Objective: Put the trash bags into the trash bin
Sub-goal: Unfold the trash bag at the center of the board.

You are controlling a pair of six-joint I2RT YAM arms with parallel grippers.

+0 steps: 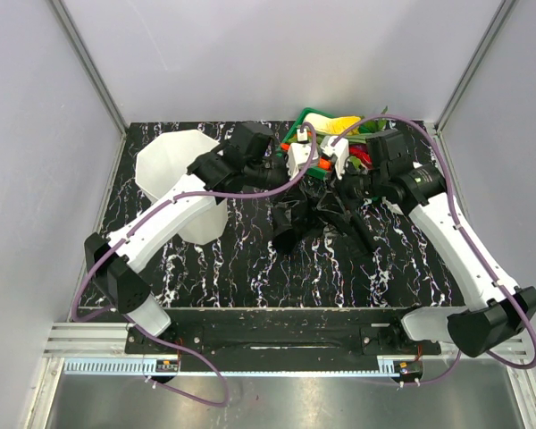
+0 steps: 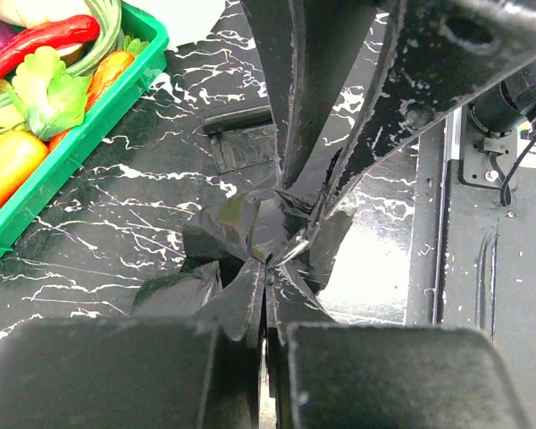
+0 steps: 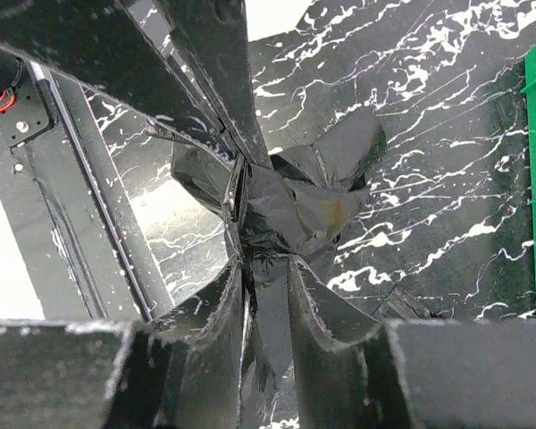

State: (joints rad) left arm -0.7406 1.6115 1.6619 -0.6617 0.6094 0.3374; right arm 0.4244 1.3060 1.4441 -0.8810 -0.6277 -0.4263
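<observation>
Top view: trash bin (image 1: pixel 180 170) stands upright at the table's (image 1: pixel 250 268) left, well apart from the trash bags (image 1: pixel 314 216), crumpled black at the centre. Left gripper (image 1: pixel 308 186) and right gripper (image 1: pixel 337 186) meet over the heap, near the green tray (image 1: pixel 314 123) of vegetables.

Left wrist: left gripper (image 2: pixel 268 273) pinched fully together on a twist of the bags (image 2: pixel 219 234), lifted film gathered at its tips; tray (image 2: pixel 76 147) upper left.

Right wrist: right gripper (image 3: pixel 266 295) jaws a little apart, film (image 3: pixel 295 206) running between them; can't tell if it grips.
</observation>
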